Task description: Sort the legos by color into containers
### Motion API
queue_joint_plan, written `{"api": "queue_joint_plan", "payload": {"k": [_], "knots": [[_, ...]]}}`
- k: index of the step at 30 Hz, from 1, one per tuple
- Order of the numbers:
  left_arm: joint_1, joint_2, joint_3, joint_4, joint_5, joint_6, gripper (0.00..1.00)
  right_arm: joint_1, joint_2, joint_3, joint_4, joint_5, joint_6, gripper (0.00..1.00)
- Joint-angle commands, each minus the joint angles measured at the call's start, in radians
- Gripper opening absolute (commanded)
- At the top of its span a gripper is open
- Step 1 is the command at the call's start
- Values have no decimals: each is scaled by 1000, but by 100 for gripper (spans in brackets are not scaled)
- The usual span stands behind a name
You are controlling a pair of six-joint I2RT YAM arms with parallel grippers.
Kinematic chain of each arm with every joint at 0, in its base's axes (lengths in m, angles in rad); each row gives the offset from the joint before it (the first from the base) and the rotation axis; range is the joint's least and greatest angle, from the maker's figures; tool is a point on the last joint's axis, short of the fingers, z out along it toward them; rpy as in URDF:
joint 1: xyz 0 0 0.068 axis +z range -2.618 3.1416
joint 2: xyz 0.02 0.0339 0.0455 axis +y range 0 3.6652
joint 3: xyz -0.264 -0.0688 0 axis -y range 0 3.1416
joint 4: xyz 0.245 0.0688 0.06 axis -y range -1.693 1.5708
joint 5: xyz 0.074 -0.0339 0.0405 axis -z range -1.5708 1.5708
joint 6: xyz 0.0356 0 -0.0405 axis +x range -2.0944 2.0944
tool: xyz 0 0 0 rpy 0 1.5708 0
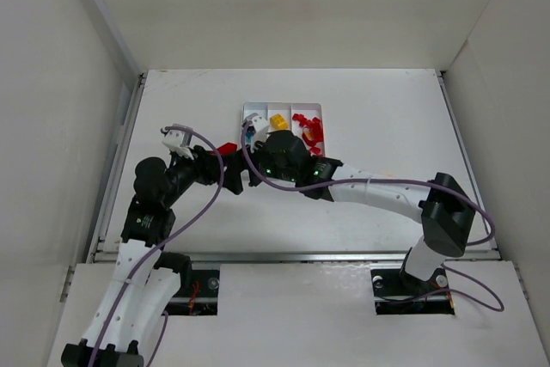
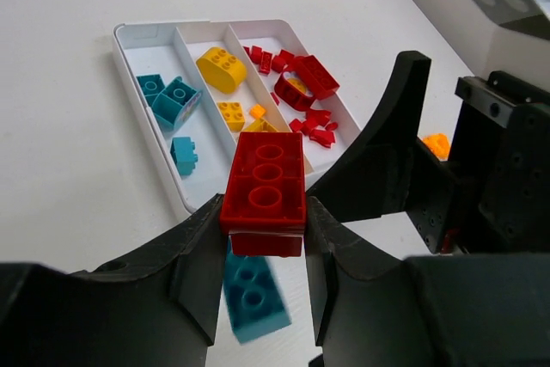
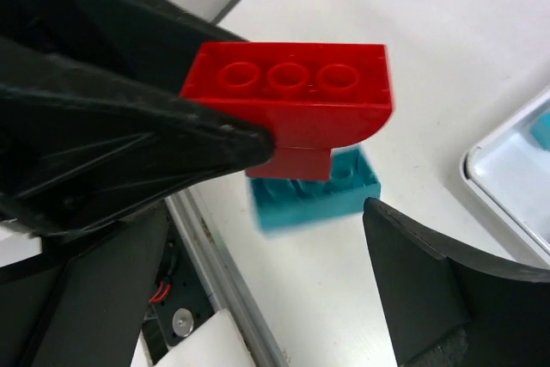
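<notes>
**Clearances.** L gripper [image 2: 264, 221] and R gripper [image 3: 292, 229] meet just off the tray's [image 2: 148, 56] near-L corner, as the top view shows. Table [image 1: 387, 109] lies bare to the L, R and rear of the tray. Enclosure walls [image 1: 51, 126] stand at both sides and the back. A rail [image 1: 292, 255] runs along the near edge.

**Jaws.**
- L: clamped on the near end of a red 3-stud brick [image 2: 263, 180], held off the table.
- R: wide apart, nothing between them.
- A teal brick [image 2: 252, 291] sits directly below the red one. It is blurred in both wrist views, so can't tell if the 2 are joined.

**Tray, 3 compartments (L wrist view).**
- L: teal pcs [image 2: 168, 96] only.
- Mid: 1 large yellow oval brick [image 2: 221, 69], plus small yellow and orange pcs; the near end is hidden by the red brick.
- R: red pcs [image 2: 301, 83], approx. a dozen, piled.

**Loose.** 1 orange piece [image 2: 436, 144] lies on the table, R of the tray.
</notes>
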Motion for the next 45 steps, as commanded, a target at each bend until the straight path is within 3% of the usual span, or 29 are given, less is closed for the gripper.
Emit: {"api": "queue_joint_plan", "payload": {"k": [1, 11, 16, 22, 31, 42, 45], "knots": [[-3, -10, 46, 41, 32, -21, 0, 2, 3, 55, 54, 75, 40, 100], [-3, -10, 37, 28, 21, -2, 0, 2, 31, 69, 14, 138, 49, 100], [-3, -20, 46, -5, -81, 67, 0, 2, -20, 26, -23, 114, -79, 100], [-3, -59, 35, -54, -166, 129, 0, 2, -12, 37, -476, 38, -363, 100], [-3, -113, 4, -82, -197, 140, 0, 34, -89, -141, -642, 138, -211, 100], [-3, -145, -25, -71, -218, 121, 0, 117, 164, -81, -745, 172, -221, 96], [-3, -156, -34, -71, -218, 111, 0, 126, 175, -72, -734, 182, -207, 86]]}}
